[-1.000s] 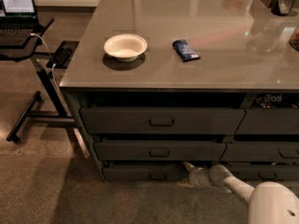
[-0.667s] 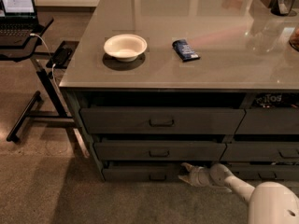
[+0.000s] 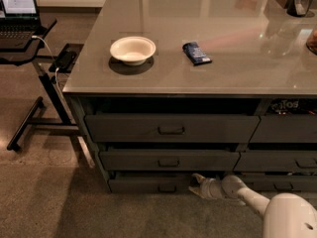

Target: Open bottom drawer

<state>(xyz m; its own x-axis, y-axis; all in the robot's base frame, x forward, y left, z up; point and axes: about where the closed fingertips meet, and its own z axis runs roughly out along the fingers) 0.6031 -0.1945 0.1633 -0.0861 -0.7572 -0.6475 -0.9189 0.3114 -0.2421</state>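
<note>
Your hand [image 3: 196, 184] sits low in the frame, right of centre, at the right end of the bottom drawer [image 3: 143, 184] and seemingly touching its front. You cannot tell how far it is open. The drawer's handle [image 3: 167, 188] lies just left. A white bowl [image 3: 132, 49] and a blue packet [image 3: 196, 53] rest on the desk [image 3: 237, 58].

My gripper [image 3: 196, 183] was down low, at the right end of the bottom drawer [image 3: 143, 183]. Up and to the right of it, in the gap above the top drawer of the other stack, I saw a dark thing [image 3: 285, 105] with pale letters. I could read "TOS" at the end. The start I could not make out.

Far up and to the left of the gripper, the laptop [image 3: 17, 4] screen had lines of writing, too small for me to read. The blue packet [image 3: 196, 53] on the table top [image 3: 237, 43], high above the gripper, had a label I could not read.
</note>
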